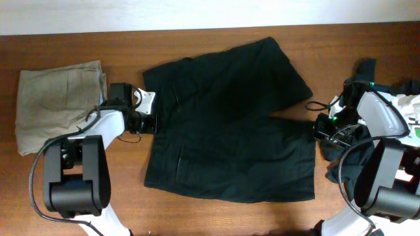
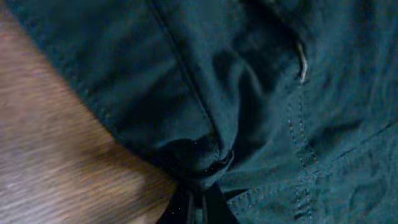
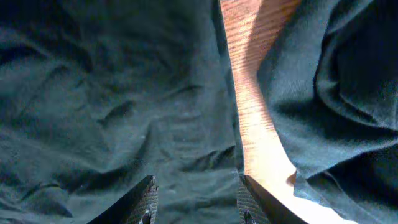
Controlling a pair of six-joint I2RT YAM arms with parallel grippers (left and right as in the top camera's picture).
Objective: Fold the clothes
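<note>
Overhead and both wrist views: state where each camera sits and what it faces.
Overhead: above the table, looking straight down on black shorts, both arms showing.
Left wrist: on the left hand, facing the shorts' pinched edge.
Right wrist: on the right hand, held open over cloth.
Shared: all show the shorts and wood.

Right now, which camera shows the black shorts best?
Overhead: the whole black shorts lie spread on the table, both legs visible. Left wrist shows only a bunched edge with stitching; right wrist only wrinkled cloth beside a strip of table.
</note>
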